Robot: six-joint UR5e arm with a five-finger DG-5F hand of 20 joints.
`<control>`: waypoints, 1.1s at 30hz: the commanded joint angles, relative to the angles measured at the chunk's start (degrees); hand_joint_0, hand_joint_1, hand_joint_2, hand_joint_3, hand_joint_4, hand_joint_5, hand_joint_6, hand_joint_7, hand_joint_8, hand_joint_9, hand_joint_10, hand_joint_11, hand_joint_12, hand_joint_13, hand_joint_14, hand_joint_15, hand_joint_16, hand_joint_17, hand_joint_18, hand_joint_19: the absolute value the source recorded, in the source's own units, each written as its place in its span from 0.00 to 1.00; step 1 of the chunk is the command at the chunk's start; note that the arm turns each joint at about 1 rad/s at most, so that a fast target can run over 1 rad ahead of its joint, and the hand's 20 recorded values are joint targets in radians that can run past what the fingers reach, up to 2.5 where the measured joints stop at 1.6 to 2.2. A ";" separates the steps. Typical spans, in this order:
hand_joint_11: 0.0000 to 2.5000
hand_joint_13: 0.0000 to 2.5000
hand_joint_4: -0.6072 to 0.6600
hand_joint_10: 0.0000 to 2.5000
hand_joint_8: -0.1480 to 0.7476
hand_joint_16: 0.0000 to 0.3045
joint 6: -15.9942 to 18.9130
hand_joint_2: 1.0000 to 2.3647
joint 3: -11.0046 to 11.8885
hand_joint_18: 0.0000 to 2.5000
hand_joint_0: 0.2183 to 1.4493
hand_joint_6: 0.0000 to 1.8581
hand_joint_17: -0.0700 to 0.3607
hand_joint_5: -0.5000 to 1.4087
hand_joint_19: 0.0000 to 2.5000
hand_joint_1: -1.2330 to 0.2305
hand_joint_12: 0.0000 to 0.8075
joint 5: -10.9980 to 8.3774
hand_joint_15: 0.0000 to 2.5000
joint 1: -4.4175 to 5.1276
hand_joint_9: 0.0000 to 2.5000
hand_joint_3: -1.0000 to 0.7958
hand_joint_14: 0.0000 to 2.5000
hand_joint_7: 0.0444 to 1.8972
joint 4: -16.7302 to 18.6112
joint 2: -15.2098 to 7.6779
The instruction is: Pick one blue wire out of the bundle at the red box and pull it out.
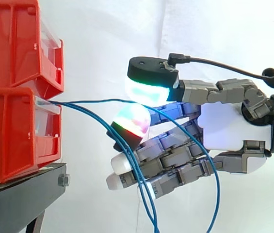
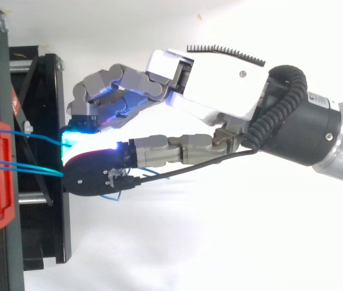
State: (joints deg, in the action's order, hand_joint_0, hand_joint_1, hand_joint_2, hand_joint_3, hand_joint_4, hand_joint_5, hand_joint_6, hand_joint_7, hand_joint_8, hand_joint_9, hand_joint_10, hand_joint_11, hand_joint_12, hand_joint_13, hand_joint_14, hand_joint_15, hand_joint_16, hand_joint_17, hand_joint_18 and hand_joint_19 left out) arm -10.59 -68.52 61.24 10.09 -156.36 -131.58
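Reaching in from the right edge of the side view, with the hand (image 1: 233,126) closed in a pinch on one blue wire (image 1: 93,101). Clamped between the black-capped thumb pad (image 1: 149,90), glowing cyan and green above, and a fingertip (image 1: 133,120) glowing red, green and magenta just below it. Curled underneath, the remaining fingers (image 1: 175,165), with white pads pointing toward the bins. Seen from above as a white palm (image 2: 220,79) with bent fingers over a cyan glow near the stand's edge.

Stretched nearly level from the pinch to the front lip of the lower red bin (image 1: 10,131), just beside the hand. Coming out of that same lip, the rest of the bundle (image 1: 108,127): curving down in front of the curled fingers and off the bottom of the view, while the held wire runs on past the pinch, hanging below the palm. In the top view, running as thin blue lines (image 2: 37,137) from the bin across to the glowing pads.

Stacked above, a second red bin (image 1: 10,43). Underneath both, the black stand (image 1: 20,199); behind everything, the white curtain (image 1: 103,29).
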 commanded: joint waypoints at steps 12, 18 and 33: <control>0.21 0.23 0.66 0.01 0.64 0.22 0.05 0.01 0.05 0.30 0.30 0.47 0.51 0.18 0.14 0.34 0.60 -0.06 0.07 -0.07 0.34 0.53 0.00 0.57 -0.09 0.09; 0.22 0.24 0.64 0.01 0.65 0.23 -0.13 0.01 -0.04 0.32 0.30 0.48 0.53 0.18 0.13 0.35 0.63 0.02 0.07 0.01 0.36 0.56 0.00 0.58 -2.90 0.88; 0.22 0.25 0.62 0.00 0.67 0.24 -4.88 0.01 -12.87 0.33 0.31 0.49 0.54 0.18 0.13 0.36 0.65 -7.27 0.08 1.24 0.37 0.58 0.00 0.58 -8.17 14.77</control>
State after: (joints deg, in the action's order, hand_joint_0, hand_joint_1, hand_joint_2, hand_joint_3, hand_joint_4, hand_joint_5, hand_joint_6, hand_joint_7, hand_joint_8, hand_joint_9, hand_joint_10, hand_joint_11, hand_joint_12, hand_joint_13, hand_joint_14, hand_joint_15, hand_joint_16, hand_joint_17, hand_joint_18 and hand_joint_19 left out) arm -14.64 -75.00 58.08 10.77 -168.54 -121.01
